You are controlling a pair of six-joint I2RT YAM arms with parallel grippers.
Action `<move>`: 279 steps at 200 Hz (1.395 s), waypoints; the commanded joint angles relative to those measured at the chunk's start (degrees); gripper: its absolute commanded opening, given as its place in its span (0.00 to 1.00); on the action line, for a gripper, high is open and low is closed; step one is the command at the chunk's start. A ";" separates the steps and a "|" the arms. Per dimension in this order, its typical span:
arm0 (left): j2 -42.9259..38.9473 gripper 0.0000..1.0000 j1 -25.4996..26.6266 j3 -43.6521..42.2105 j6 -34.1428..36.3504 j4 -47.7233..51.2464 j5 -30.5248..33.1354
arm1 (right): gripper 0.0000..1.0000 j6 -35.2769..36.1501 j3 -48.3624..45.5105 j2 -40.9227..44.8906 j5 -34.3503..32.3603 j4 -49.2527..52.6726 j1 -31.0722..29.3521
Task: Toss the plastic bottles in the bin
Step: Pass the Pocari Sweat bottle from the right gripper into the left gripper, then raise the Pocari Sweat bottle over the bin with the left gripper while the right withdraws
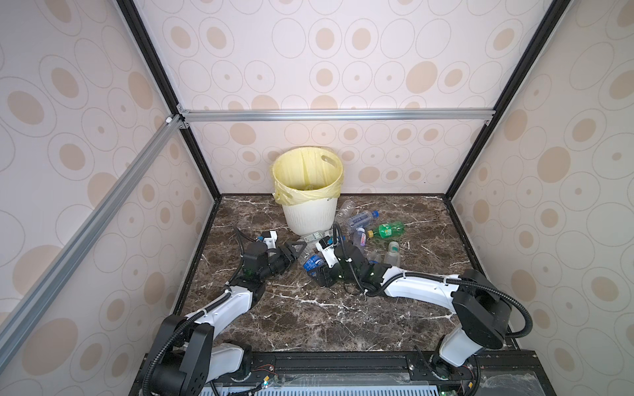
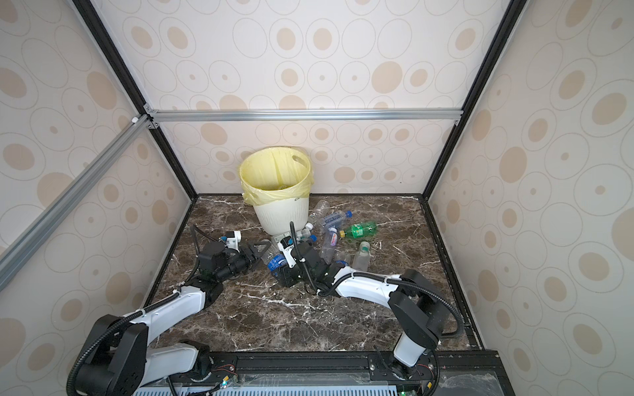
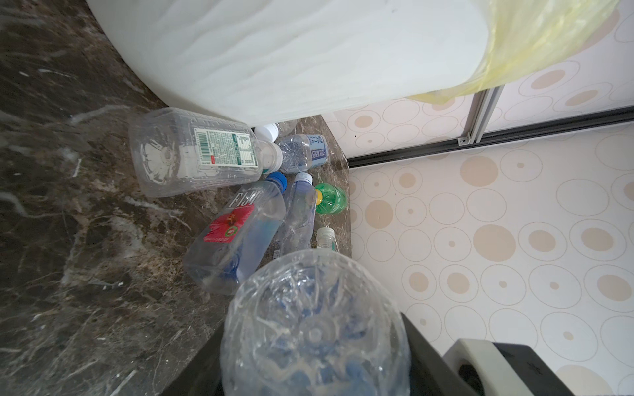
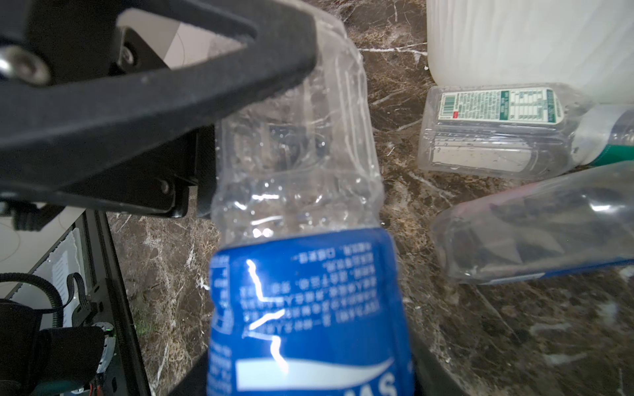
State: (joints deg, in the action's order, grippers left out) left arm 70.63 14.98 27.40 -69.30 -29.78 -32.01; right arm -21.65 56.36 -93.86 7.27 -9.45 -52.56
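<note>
The right gripper [image 1: 314, 269] is clamped on a blue-labelled bottle [image 1: 310, 262], holding it just in front of the bin [image 1: 308, 216], above the marble tabletop [image 1: 308, 319]. In both top views the bottle's long axis runs between the two grippers. Its clear base end points at the left gripper [image 1: 297, 253], and its cap end is hidden inside the right gripper.

The left wrist view looks straight down that axis and shows only the moulded round base [image 3: 314, 325], with black fingers on either side of it. The right wrist view shows the bottle side-on, with its label print upside down. There one of the left gripper's fingers [image 4: 154, 85] lies across the clear end. The left gripper's fingers straddle the base, but it is not clear whether they press on it.

Only the wrist views show the following clearly:
- A square clear bottle [image 3: 195, 151] lies against the foot of the bin.
- A Fiji bottle [image 3: 236, 236] lies beside it, with its blue cap pointing away from the camera.

In a top view, a green bottle [image 2: 362, 230] lies to the right of the bin, and its yellow cap points toward the bin.
</note>
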 commanded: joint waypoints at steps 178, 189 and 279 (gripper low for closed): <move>-4.75 0.56 -1.66 20.20 19.82 25.89 19.09 | 1.00 7.97 1.47 10.02 -12.21 4.27 -0.70; -4.96 0.56 -1.69 22.34 21.20 27.54 20.02 | 1.00 9.15 3.34 9.90 -12.62 4.87 -0.68; -3.48 0.54 -1.71 42.24 28.61 35.98 25.96 | 1.00 15.12 19.67 6.53 -13.44 9.41 0.95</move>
State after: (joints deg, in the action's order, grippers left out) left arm 66.59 13.58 62.81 -44.53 4.05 -8.16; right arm -9.04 71.75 -85.69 -5.39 -2.44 -52.42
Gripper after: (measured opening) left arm 0.550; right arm 0.997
